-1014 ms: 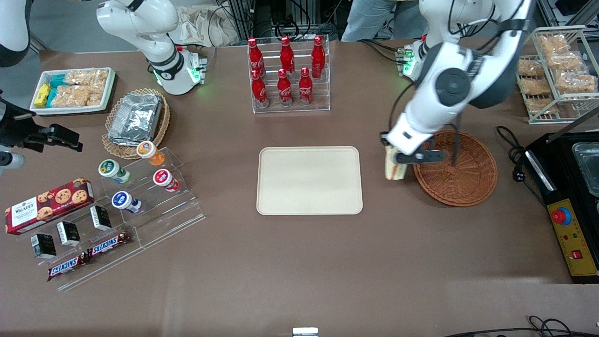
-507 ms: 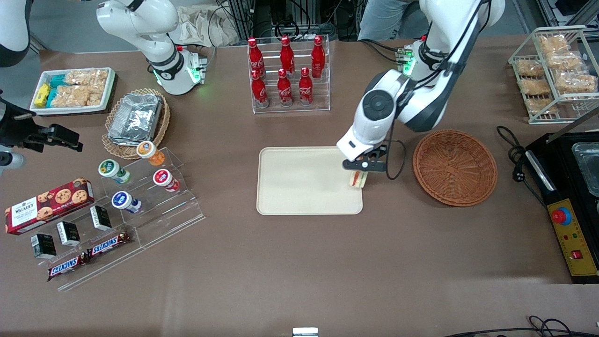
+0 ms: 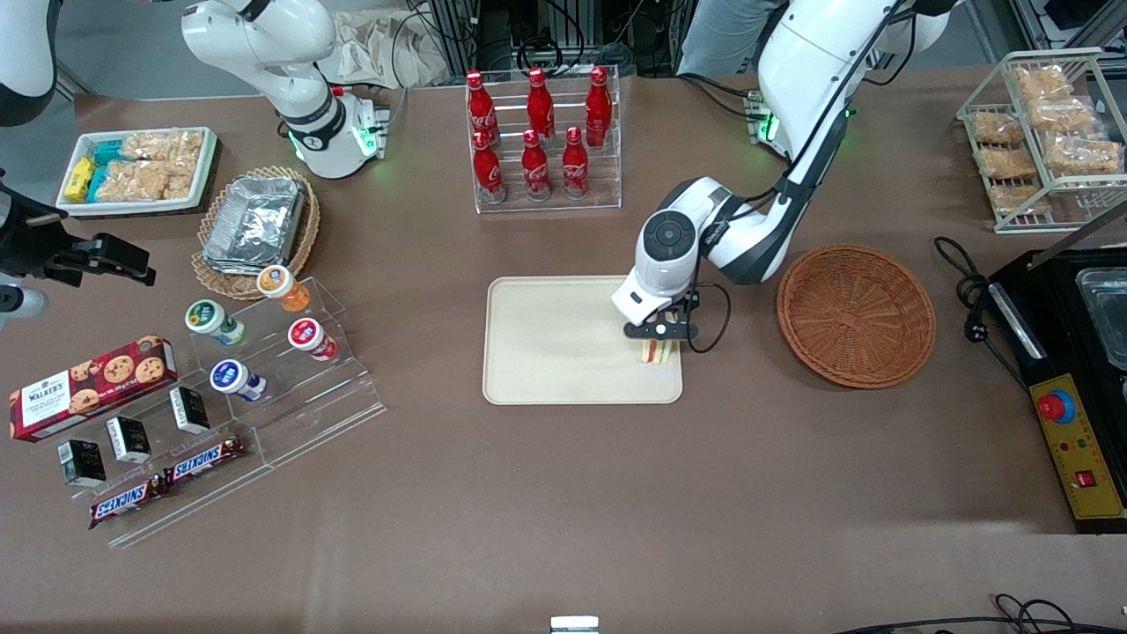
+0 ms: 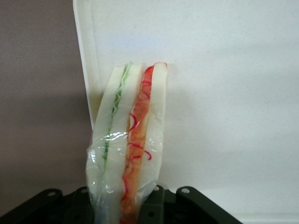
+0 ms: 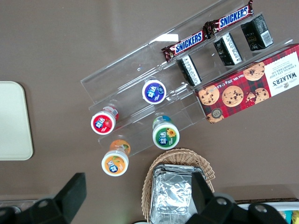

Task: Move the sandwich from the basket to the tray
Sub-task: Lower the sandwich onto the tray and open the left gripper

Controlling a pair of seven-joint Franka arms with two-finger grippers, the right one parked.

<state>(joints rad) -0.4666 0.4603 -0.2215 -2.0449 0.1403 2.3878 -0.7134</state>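
Wrist view shows the sandwich [image 4: 128, 149] clamped between the two fingers, standing on its edge, with its wrapped tip pointing away from them. Its filling layers, red and green, run along the length. Just under the tip lies the tray [image 4: 224, 93], and the tray rim passes close beside the sandwich, on the side of the bare table [image 4: 37, 93].

From the front view, the gripper [image 3: 656, 339] hangs low over the tray [image 3: 546, 339], near the edge that faces the basket [image 3: 856, 314]. The sandwich [image 3: 652, 352] sticks out below the fingers and looks to be touching the tray or nearly so; I cannot tell which. The basket is well apart from the fingers and holds nothing now.

I judge the step in hand is the setting down. To do it well, the arm should lower until the sandwich rests on the tray, then part the fingers slowly. Because the rim is so close, a small shift toward the tray middle first would be safer. A narrow wedge standing on edge may tip over when released, so the fingers should rise straight up.
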